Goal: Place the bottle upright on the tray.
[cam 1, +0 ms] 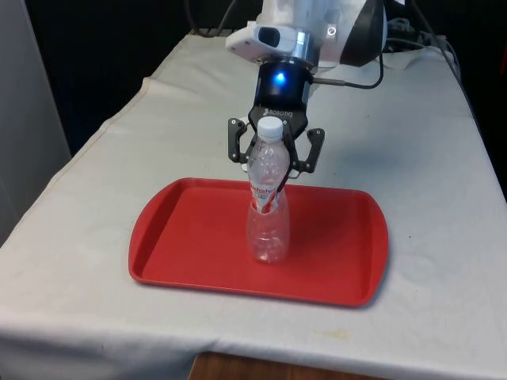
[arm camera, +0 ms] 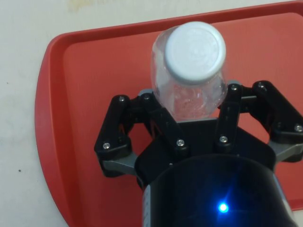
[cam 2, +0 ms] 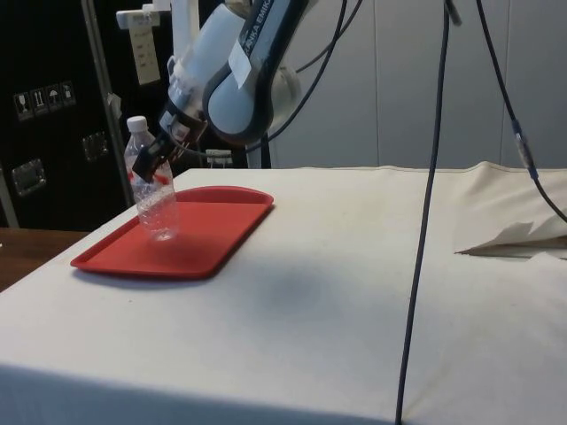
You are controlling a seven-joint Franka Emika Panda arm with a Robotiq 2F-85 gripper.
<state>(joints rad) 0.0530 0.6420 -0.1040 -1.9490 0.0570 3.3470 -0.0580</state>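
Note:
A clear plastic bottle (cam 1: 269, 218) with a white cap and a red-and-white label stands upright near the middle of the red tray (cam 1: 178, 237). Its base rests on the tray floor. My gripper (cam 1: 271, 172) comes down from behind and is shut on the bottle at label height, one finger on each side. From the side, the bottle (cam 2: 156, 202) leans very slightly, with the gripper (cam 2: 151, 168) on its upper half above the tray (cam 2: 221, 221). From the wrist, the white cap (arm camera: 195, 46) sits between the black fingers (arm camera: 156, 116) over the tray (arm camera: 71, 104).
The tray lies close to the table's front edge on the white cloth (cam 1: 428, 134). A black cable (cam 2: 425, 230) hangs down across the side view, and a fold of cloth (cam 2: 514, 239) rises at that view's right.

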